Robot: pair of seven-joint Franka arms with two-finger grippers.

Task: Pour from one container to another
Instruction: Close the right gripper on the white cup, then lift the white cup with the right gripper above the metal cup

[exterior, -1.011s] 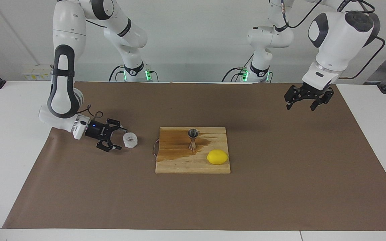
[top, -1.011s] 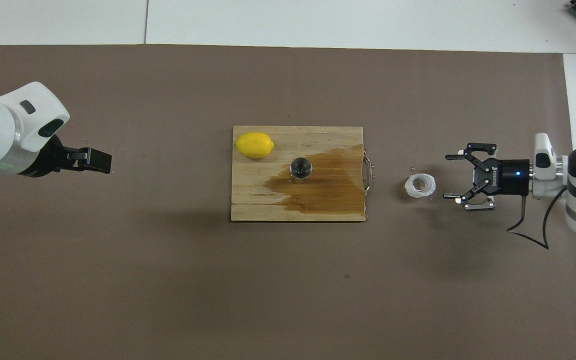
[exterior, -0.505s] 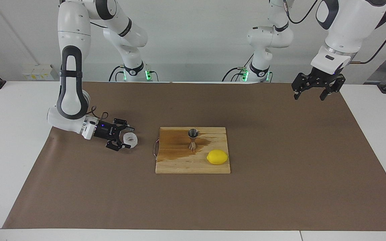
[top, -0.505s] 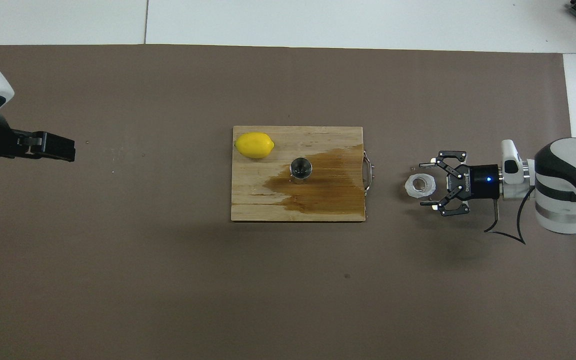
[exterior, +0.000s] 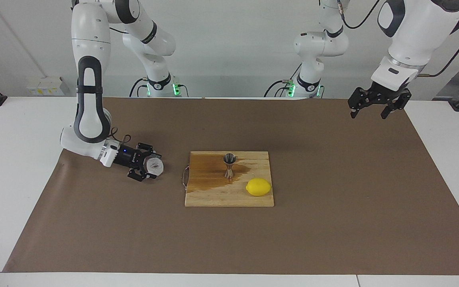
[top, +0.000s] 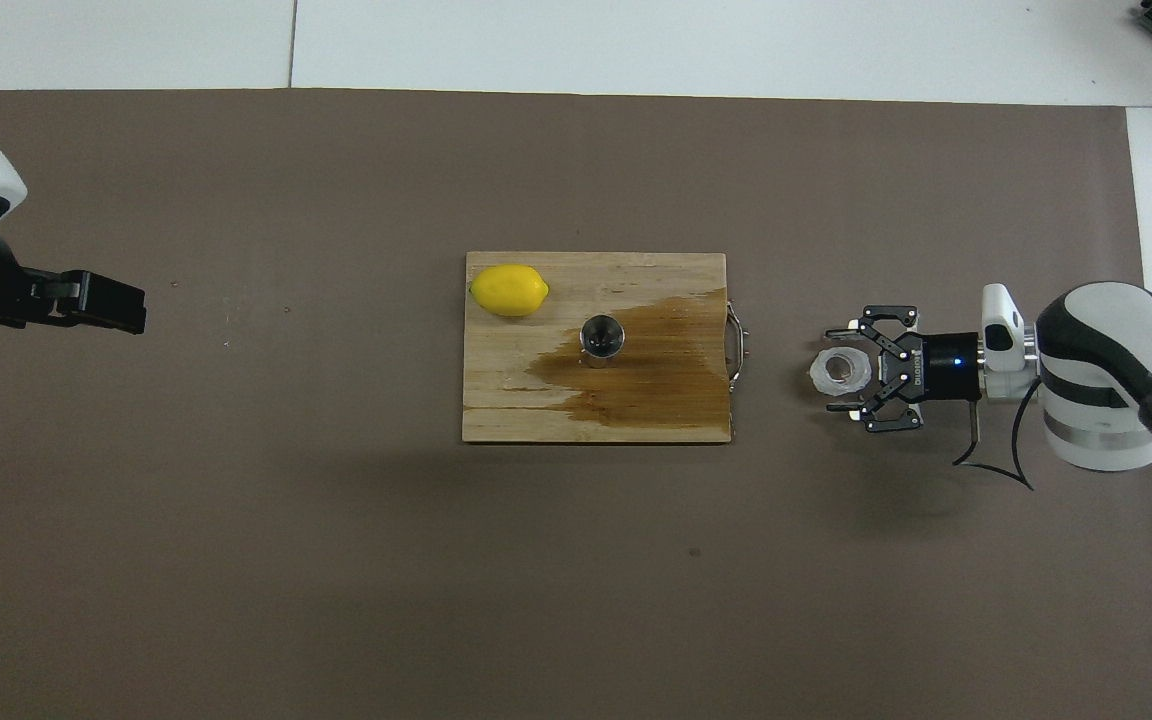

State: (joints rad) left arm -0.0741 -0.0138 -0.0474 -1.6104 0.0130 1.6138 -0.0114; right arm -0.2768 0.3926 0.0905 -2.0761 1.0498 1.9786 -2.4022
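Right pincer [exterior: 148,168]: low over the brown mat at the right arm's end of the surface; it has slid forward since a second ago, so its fingers now flank the white ribbed cup [exterior: 154,167] and are starting to narrow; a firm grip is not yet confirmed.
White ribbed cup: upright on the mat, beside the handle end of the cutting board [exterior: 213,195], unmoved.
Steel jigger [exterior: 229,165]: upright on the board's wet patch, well apart from the cup; the lemon [exterior: 258,187] lies near it.
Left pincer [exterior: 375,105]: jaws wide, empty; it has risen and waits high over the left arm's end.
Task status: grasp in progress; lift, carry and pour remain.
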